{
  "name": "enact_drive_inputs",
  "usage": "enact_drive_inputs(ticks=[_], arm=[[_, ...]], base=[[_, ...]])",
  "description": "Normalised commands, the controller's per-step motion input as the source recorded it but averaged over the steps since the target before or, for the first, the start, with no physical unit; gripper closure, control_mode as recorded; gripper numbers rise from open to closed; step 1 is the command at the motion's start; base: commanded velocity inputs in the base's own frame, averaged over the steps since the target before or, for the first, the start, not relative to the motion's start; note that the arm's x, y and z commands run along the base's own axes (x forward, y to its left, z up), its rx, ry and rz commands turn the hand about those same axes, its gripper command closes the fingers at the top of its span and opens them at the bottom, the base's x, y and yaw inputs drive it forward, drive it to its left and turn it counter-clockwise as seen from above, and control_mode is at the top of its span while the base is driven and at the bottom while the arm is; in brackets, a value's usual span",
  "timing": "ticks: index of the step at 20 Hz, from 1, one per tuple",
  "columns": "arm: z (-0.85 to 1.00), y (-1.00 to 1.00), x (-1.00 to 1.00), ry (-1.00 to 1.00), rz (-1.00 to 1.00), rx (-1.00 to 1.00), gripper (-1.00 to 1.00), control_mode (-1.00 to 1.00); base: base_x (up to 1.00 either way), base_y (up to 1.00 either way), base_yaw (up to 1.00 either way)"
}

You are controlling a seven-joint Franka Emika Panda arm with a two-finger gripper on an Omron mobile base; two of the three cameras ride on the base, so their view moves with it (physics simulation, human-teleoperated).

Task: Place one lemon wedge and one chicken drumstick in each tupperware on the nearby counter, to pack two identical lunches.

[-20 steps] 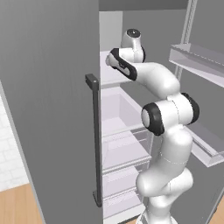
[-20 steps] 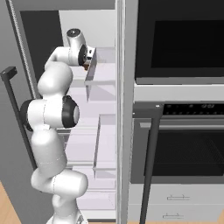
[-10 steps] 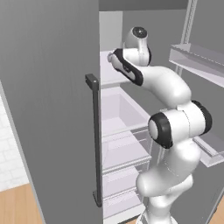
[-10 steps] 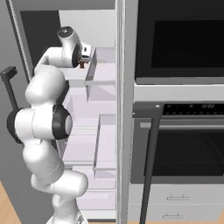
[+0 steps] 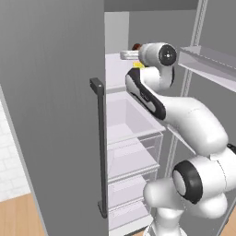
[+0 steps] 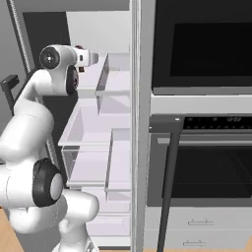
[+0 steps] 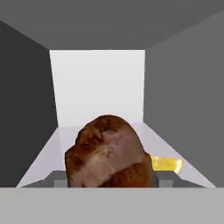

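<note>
**Reaching into the fridge, drumstick filling the hand view**

Sitting dead centre in the hand view, the drumstick [image 7: 109,153] is lying right at the pincer [image 7: 107,186], its bulbous end bulking up between the two grey finger tips [image 7: 59,178] that are peeking out low on either side of it. The jaws are standing partly apart with the meat between them; whether they are actually pressing on it I cannot tell. It is looking lumpy and rounded, reddish-brown with a glossy, mottled skin and paler pinkish patches near the top. Just beside it, on the right of that view, a lemon wedge [image 7: 165,164] is showing as a small bright-yellow sliver, partly hidden behind the meat. The lemon is resting on a pale, smooth shelf [image 7: 52,151] running back to a white rear wall, with flat dark-grey walls on either side.

From the left base view, the drumstick [image 5: 136,46] is showing as a small brown speck at the upper shelf, just past the white wrist, with a speck of yellow lemon [image 5: 138,65] below. The arm is stretching up into the open fridge [image 5: 138,129], above translucent drawers and beside the grey door with its dark handle [image 5: 99,147].
</note>
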Motion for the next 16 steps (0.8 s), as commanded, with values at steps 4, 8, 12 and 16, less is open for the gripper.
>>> enact_drive_inputs(ticks=[4,8,12,16], arm=[[0.15,0.0,-1.0,-0.12,0.0,0.08,1.0,-1.0],[-0.06,0.01,-1.0,0.03,0.0,0.0,1.0,-1.0],[-0.44,0.04,-1.0,0.14,0.0,0.0,1.0,-1.0],[-0.69,0.04,-1.0,0.27,0.0,0.0,1.0,-1.0]], base=[[0.0,0.0,0.0],[0.0,0.0,0.0],[0.0,0.0,0.0],[0.0,0.0,0.0]])
